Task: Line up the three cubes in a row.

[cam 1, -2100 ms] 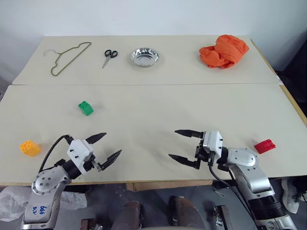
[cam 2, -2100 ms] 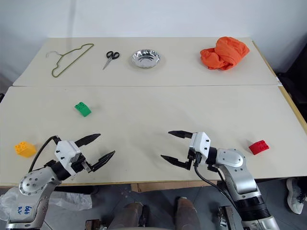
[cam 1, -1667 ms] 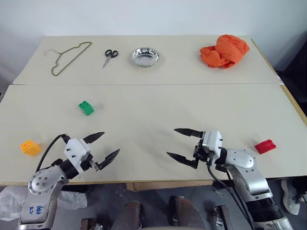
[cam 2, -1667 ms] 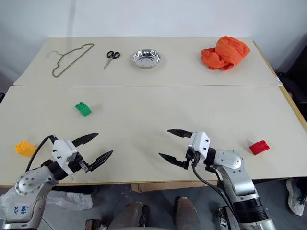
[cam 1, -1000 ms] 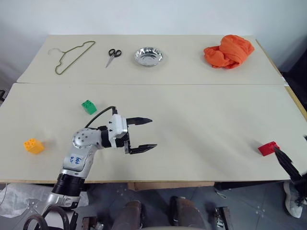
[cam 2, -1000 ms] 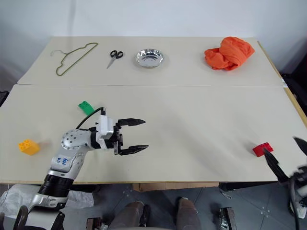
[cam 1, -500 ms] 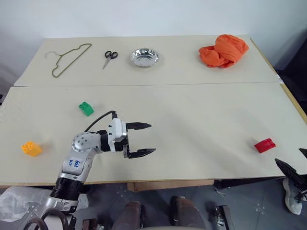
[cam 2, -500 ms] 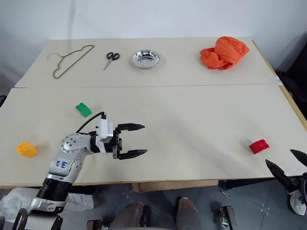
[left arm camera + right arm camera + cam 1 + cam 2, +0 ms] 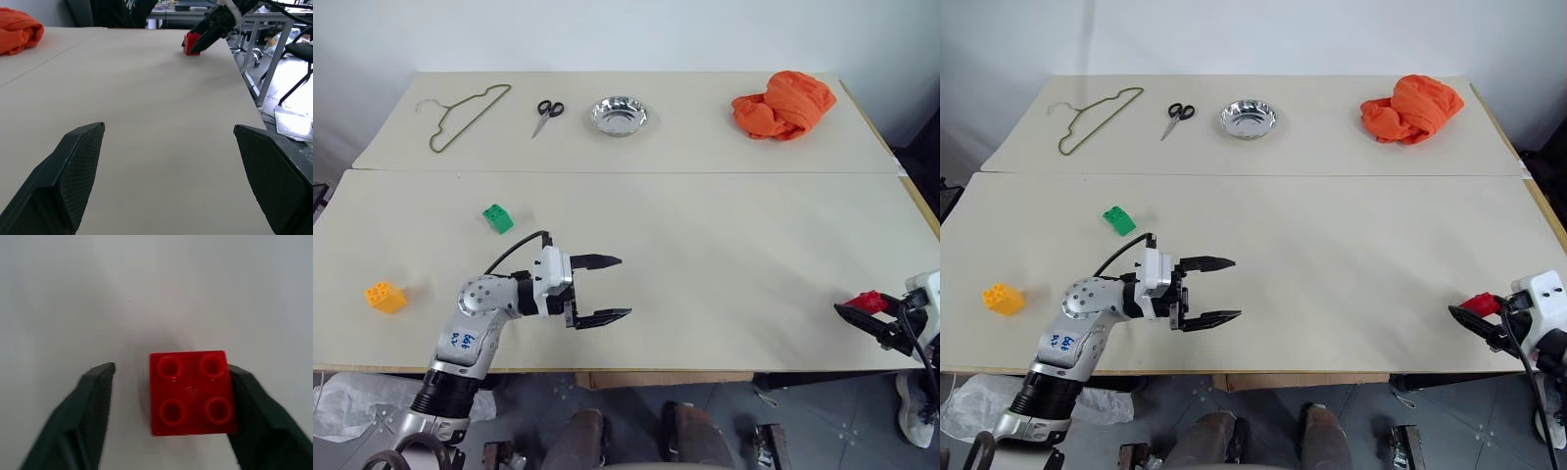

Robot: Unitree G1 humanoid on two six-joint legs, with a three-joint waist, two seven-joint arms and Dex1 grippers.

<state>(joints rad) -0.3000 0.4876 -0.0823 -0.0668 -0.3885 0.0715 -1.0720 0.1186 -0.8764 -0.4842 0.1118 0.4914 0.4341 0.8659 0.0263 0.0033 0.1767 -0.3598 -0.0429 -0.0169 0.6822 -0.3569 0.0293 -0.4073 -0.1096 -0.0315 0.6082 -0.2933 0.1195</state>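
Between the two black fingers of the right tool sits the red cube, studs up, on the counter. One finger presses against one side of the block, while the other finger stands apart from it across a strip of bare counter. So the tool is neither clenched nor grasping yet; I judge it is bracketing the block so that closing will pinch two flat side faces squarely.

Well away from that tool, across the breadth of the counter, the left tool hangs released, its fingers spread wide and holding nothing, pointing level toward the right tool. Just behind the left tool and off to its outer side lies the green cube; farther to its outer side, near the counter's front edge, rests the yellow-orange cube. Neither is touched.

Far beyond both tools, on the back counter, lie a wire hanger, scissors, a steel bowl and a bundle of orange cloth, none of them part of the job.

With the three blocks scattered well apart, the row is not begun. The red cube lies close to the counter's edge, so a skewed pinch could nudge it off.
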